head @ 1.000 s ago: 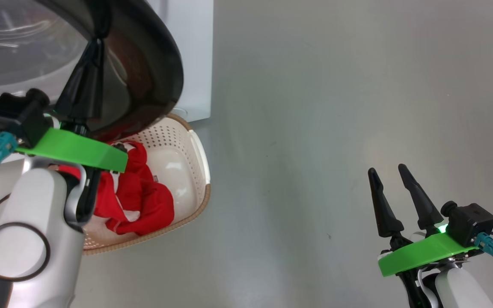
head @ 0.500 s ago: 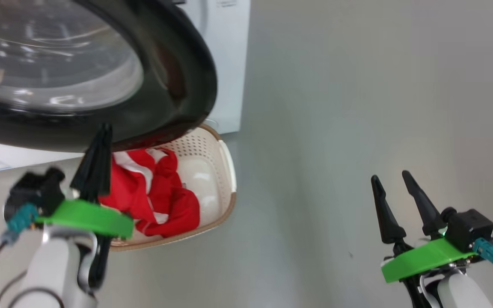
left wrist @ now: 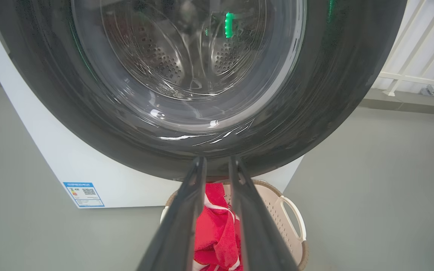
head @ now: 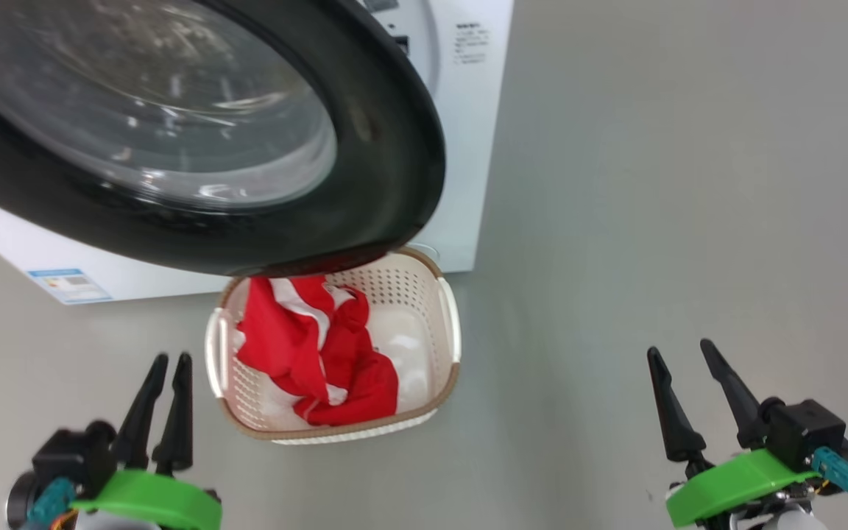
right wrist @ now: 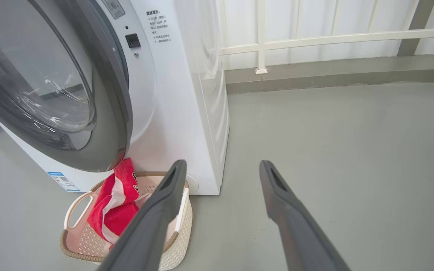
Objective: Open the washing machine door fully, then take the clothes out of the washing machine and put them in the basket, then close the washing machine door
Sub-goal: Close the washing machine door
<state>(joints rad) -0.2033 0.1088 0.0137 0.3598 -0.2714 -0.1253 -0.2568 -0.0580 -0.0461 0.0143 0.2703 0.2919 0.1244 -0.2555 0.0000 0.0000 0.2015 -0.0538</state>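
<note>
The washing machine door [head: 394, 147], black-rimmed with a glass bowl, stands part open from the white washing machine [head: 468, 147]; it is not latched. Through the glass in the left wrist view the steel drum [left wrist: 156, 64] shows no clothes. Red clothes [head: 299, 346] with white stripes lie in the cream basket [head: 336, 430] on the floor below the door. My left gripper [head: 170, 358] hangs low, left of the basket, fingers a narrow gap apart and holding nothing. My right gripper [head: 678, 346] is far to the right over bare floor, open and empty.
A grey floor [head: 652, 184] stretches to the right of the machine. Behind it run a low kerb [right wrist: 333, 71] and a white railing [right wrist: 315, 37]. A blue-edged label [head: 69, 283] is stuck low on the machine's front.
My left arm has come off the door and dropped to the lower left, its fingers now slightly parted. The head view has shifted, bringing more of the machine into view. The right gripper holds its pose.
</note>
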